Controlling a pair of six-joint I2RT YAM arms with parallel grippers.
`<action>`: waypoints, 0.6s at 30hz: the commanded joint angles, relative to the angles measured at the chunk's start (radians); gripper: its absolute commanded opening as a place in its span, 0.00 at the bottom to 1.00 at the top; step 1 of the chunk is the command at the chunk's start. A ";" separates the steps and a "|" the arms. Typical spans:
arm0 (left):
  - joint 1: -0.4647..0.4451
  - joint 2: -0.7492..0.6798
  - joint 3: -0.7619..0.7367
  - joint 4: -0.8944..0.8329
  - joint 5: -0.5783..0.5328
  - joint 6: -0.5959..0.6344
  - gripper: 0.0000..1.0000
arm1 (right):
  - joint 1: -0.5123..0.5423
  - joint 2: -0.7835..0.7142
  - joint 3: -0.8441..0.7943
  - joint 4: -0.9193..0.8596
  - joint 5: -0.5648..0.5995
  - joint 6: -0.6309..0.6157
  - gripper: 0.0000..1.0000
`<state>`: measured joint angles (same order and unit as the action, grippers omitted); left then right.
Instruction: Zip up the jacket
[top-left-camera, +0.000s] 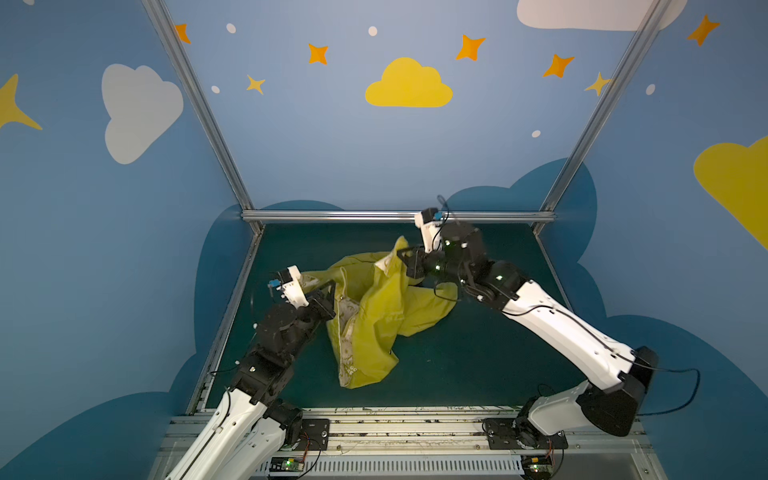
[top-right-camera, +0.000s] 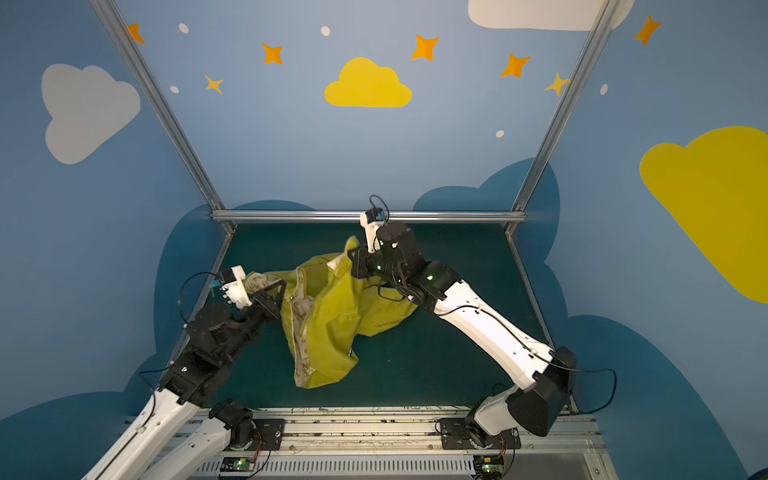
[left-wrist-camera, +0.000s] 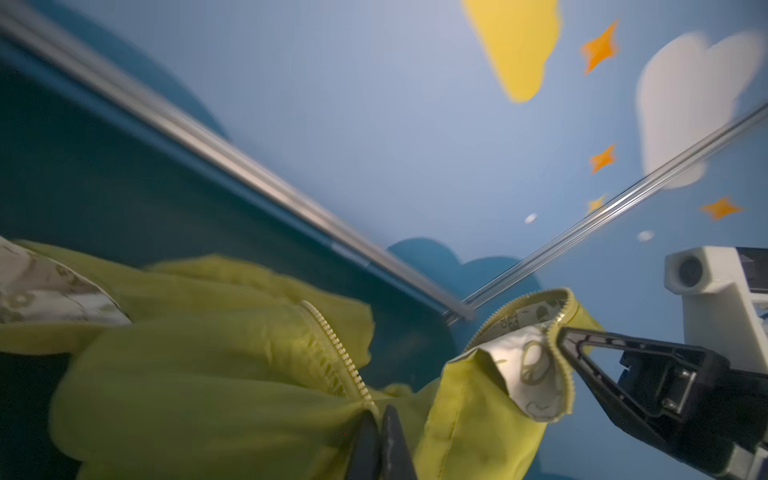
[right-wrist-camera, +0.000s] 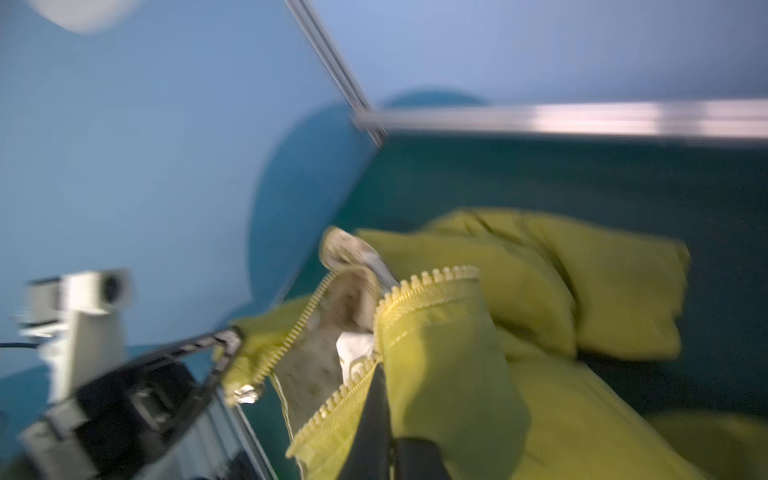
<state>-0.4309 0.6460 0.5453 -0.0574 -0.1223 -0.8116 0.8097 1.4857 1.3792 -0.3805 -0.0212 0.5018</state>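
Over the mat (top-left-camera: 478, 365), left hand (top-left-camera: 333, 284) and right hand (top-left-camera: 405, 261) pinch the jacket (top-left-camera: 374, 324), stretched crosswise.

A dark green mat (top-left-camera: 457, 365) lies at the centre; an aluminium rail (top-left-camera: 332, 216) runs along its twelve o'clock edge, with a yellow cloud (top-left-camera: 409, 85) painted on the blue wall (top-left-camera: 332, 145) beyond.

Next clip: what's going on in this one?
Both arms are handling a mustard-yellow jacket. The left end effector and the right end effector are each shut on a front edge of it, right at the zipper teeth. The front gapes open between them, showing the printed cream lining. The two rows of teeth are apart, so nothing is zipped yet. The rest of the jacket lies crumpled on the green table.
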 joint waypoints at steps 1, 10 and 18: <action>0.004 0.023 -0.117 0.103 0.071 -0.062 0.03 | -0.016 0.003 -0.143 -0.107 0.043 0.045 0.00; -0.066 0.188 -0.211 0.223 0.106 -0.085 0.03 | -0.041 0.166 -0.066 -0.394 0.128 0.040 0.00; -0.112 0.211 -0.227 0.223 0.071 -0.090 0.03 | -0.039 0.396 0.193 -0.503 0.000 -0.011 0.00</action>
<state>-0.5358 0.8680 0.3222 0.1371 -0.0391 -0.8986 0.7689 1.8694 1.5303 -0.7998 0.0307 0.5171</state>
